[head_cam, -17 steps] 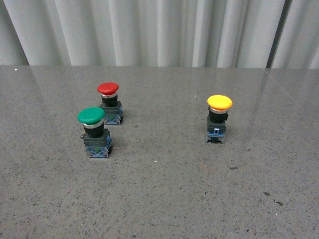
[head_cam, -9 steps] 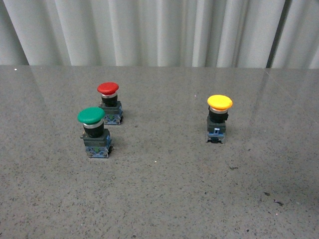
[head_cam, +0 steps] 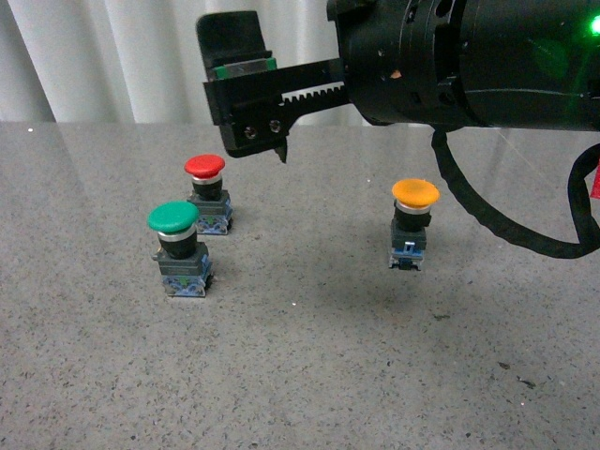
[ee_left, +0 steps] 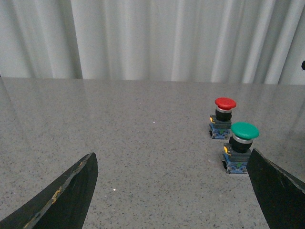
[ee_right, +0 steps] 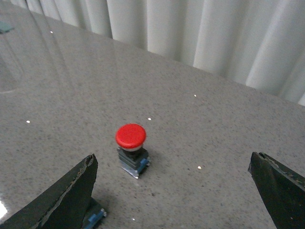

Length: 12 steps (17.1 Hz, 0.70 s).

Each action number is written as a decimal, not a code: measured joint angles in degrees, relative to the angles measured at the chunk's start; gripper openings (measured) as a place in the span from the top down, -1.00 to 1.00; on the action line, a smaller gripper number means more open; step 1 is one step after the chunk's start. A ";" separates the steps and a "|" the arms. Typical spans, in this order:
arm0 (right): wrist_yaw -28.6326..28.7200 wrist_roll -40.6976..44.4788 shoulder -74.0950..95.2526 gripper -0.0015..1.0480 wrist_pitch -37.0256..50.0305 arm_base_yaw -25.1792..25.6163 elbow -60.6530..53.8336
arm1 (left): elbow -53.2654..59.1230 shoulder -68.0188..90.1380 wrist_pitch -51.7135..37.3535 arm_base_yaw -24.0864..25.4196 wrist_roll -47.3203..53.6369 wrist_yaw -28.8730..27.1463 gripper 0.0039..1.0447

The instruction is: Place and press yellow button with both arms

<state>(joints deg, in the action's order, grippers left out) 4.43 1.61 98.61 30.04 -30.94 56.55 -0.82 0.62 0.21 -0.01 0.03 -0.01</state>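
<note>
Right claw (head_cam: 242, 89): held high above the bench (head_cam: 309, 375), jaws spread wide, nothing gripped. In the right wrist view only the red button (ee_right: 130, 136) is framed between the fingers (ee_right: 62, 195), so the claw is aimed at the wrong target.

The yellow button (head_cam: 413, 223) is found to the claw's right and closer to the robot. It sits below the thick wrist section of the right arm (head_cam: 469, 56) rather than under the fingers, and is not seen in either wrist view. It stands upright on the bench, cap up, long axis vertical, well apart from the red button and the green button (head_cam: 172, 217).

Left claw (ee_left: 171, 152): also released and empty, and not seen in the front view. Red and green are seen ahead of it, green nearer; yellow is outside its frame.

The right arm is judged nearer to yellow. A pull-back to the right plus a descent is judged necessary before any grasp. A side approach across the black body is suggested, with the cap left clear for pressing.
</note>
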 joint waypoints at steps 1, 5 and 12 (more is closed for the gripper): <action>-0.07 0.00 0.04 -0.83 -0.92 0.81 0.24 | 0.00 0.00 0.00 0.00 0.00 0.00 -0.88; 0.59 1.29 -0.81 0.31 -6.49 6.40 0.57 | 0.00 0.00 0.00 0.00 0.00 0.00 -0.88; 2.47 1.46 -3.08 0.97 -8.79 7.48 -3.87 | 0.00 0.00 0.00 0.00 0.00 0.00 -0.88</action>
<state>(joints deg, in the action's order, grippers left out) 6.90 3.07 95.53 21.26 -23.46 52.69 -0.82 0.62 0.21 -0.01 0.03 -0.01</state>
